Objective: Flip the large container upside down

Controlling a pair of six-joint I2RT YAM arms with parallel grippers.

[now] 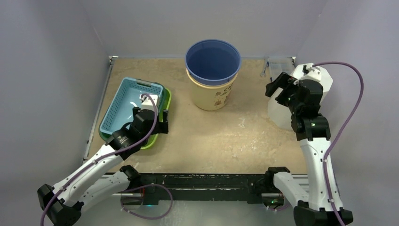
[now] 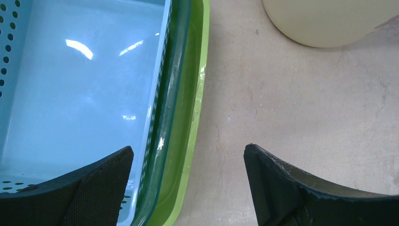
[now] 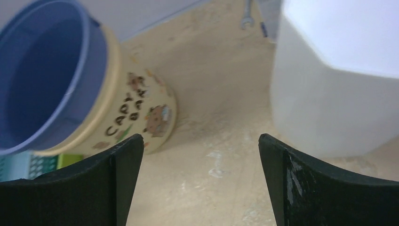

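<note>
A large white translucent container (image 1: 278, 113) stands upside down at the table's right side; in the right wrist view this container (image 3: 339, 70) fills the upper right. My right gripper (image 1: 276, 92) hovers just left of it, open and empty (image 3: 201, 141), its right finger close to the container's wall. A blue bucket (image 1: 212, 61) sits nested in a cream printed bucket (image 1: 211, 96) at the back centre, open end up. My left gripper (image 1: 153, 118) is open (image 2: 188, 150) and straddles the right rim of a blue basket (image 2: 84, 84) nested in a green one (image 2: 188, 94).
The nested baskets (image 1: 124, 101) lie at the left. A small wrench-like tool (image 1: 264, 70) and a clear box (image 1: 277, 63) lie at the back right corner. Grey walls enclose the table on three sides. The cream bucket (image 3: 136, 108) stands left of my right gripper.
</note>
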